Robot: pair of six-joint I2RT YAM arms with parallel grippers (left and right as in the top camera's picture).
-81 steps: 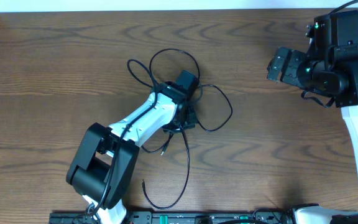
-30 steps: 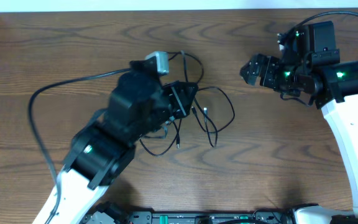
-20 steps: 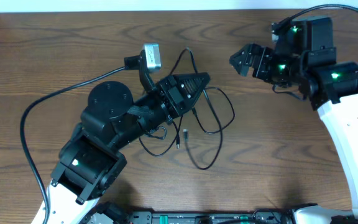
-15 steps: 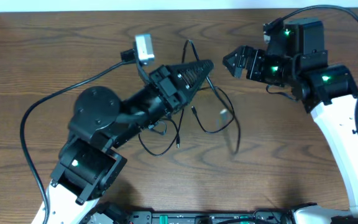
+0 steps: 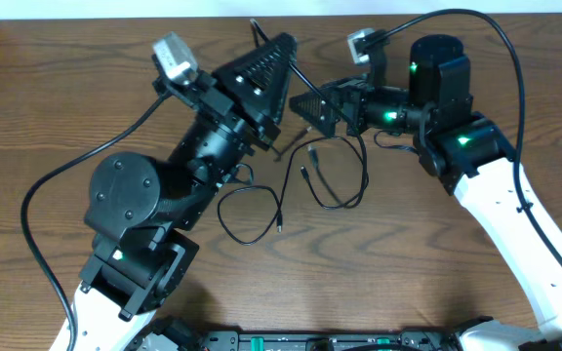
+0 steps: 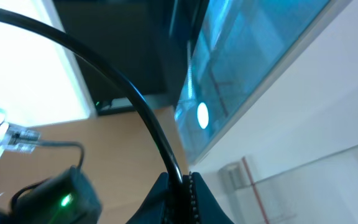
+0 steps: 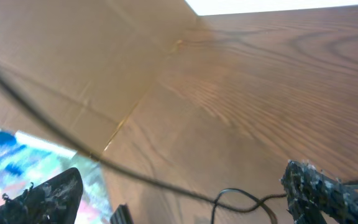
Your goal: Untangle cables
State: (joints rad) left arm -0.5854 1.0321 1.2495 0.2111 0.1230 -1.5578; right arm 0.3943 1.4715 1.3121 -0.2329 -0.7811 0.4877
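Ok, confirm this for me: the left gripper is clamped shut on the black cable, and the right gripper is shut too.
One part is wrong. The left gripper is indeed clamped shut on the black cable, but the right gripper is not shut. The right wrist view shows its fingers standing wide apart and gripping nothing.
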